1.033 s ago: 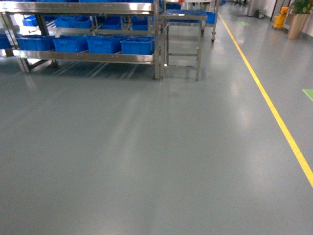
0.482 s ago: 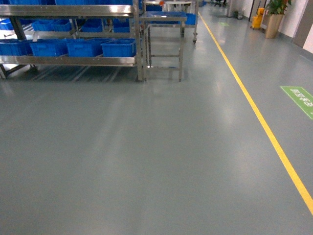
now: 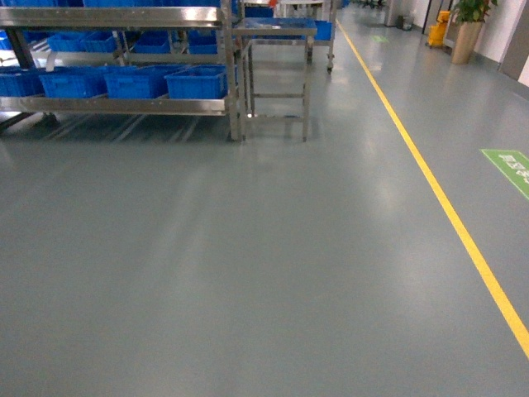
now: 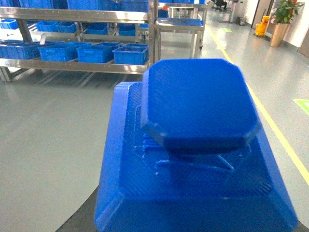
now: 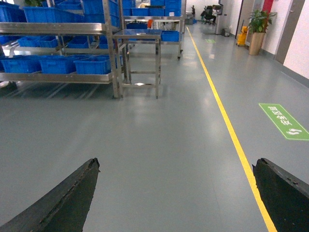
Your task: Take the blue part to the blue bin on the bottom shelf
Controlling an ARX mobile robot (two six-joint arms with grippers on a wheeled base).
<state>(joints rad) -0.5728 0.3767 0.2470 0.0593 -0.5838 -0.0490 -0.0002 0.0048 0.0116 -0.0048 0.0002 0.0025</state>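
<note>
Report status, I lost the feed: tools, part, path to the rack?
Left tool hidden behind blue part. Right tool open, empty. Rack ahead left, bins on it. Bare floor between.

We are in a big factory or storeroom. A steel rack holds rows of blue bins, some on its bottom shelf. The smooth grey floor has a long yellow line and a green sign painted on it
</note>
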